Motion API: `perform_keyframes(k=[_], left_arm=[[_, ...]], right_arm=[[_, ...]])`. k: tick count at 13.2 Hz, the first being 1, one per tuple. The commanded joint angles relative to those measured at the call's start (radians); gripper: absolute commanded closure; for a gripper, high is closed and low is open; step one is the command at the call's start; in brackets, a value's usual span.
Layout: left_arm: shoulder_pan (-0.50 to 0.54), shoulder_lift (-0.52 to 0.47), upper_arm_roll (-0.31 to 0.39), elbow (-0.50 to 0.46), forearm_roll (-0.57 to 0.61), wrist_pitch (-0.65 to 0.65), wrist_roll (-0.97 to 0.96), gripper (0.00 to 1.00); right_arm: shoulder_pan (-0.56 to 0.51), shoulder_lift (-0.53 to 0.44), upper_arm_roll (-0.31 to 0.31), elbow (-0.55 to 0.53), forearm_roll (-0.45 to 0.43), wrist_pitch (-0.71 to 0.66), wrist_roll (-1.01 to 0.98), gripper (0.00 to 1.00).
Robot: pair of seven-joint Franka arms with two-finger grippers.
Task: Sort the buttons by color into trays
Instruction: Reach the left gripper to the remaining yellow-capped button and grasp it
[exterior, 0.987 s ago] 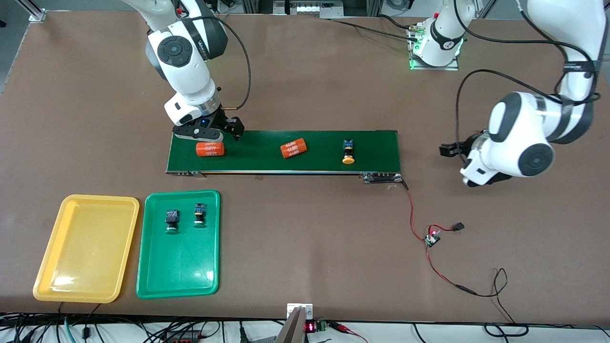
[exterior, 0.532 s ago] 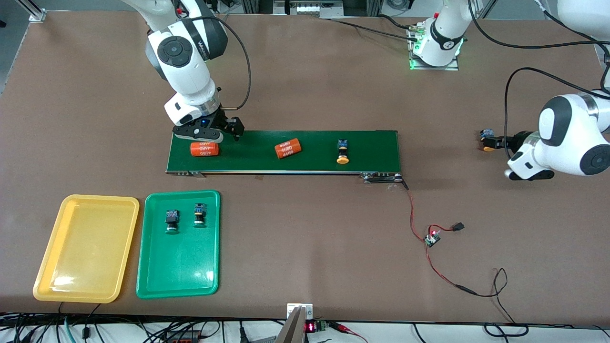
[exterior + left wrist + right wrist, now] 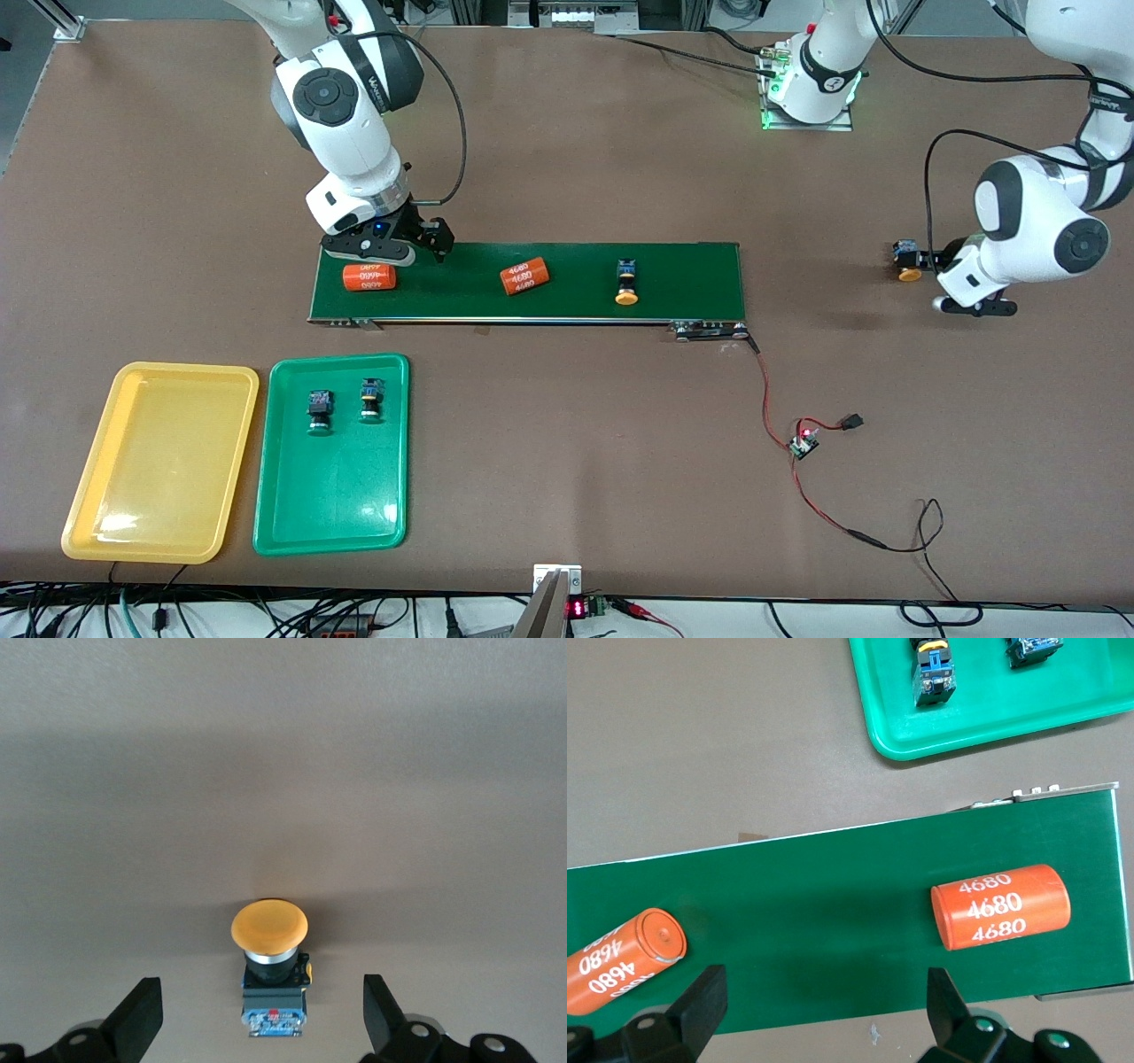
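Observation:
One orange-yellow button [image 3: 626, 283] rides on the dark green conveyor belt [image 3: 691, 275]. A second orange-yellow button [image 3: 907, 259] lies on the bare table at the left arm's end. My left gripper [image 3: 921, 260] is open above it. In the left wrist view that button [image 3: 270, 966] sits between the gripper's [image 3: 263, 1028] spread fingers, untouched. Two green buttons [image 3: 319, 413] [image 3: 371, 400] lie in the green tray [image 3: 332, 496]; the yellow tray [image 3: 159, 461] beside it holds nothing. My right gripper [image 3: 416, 244] hangs open over the belt's end [image 3: 815, 904], holding nothing [image 3: 824, 1010].
Two orange cylinders printed "4680" [image 3: 368, 277] [image 3: 524, 277] lie on the belt, one just under the right gripper. A red wire with a small circuit board [image 3: 804, 443] trails from the belt's end across the table toward the front camera.
The left arm swung out toward its end of the table and now stands over the loose orange-yellow button. The cylinders and the button on the belt drifted toward the right arm's end.

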Motion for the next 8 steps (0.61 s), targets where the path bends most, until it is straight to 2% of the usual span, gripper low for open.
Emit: perform_keyframes(k=[1,3,5,7,8], left_arm=[[0.003,-0.06,0.016,-0.166,0.022,0.223,0.024,0.0],[0.003,-0.041,0.018,-0.226,0.022,0.34,0.027,0.01],[0.008,-0.035,0.02,-0.232,0.022,0.345,0.027,0.14],[0.008,-0.035,0.02,-0.232,0.022,0.341,0.028,0.54],[0.008,-0.035,0.02,-0.232,0.022,0.339,0.028,0.65]], right_arm=[[-0.01,0.004,0.008,0.002,-0.018,0.008,0.013,0.0],[-0.01,0.004,0.009,0.002,-0.018,0.006,0.013,0.0],[-0.01,0.004,0.008,0.002,-0.018,0.008,0.013,0.0],[-0.01,0.004,0.009,0.002,-0.017,0.008,0.013,0.0],[-0.01,0.004,0.009,0.002,-0.017,0.008,0.018,0.0]])
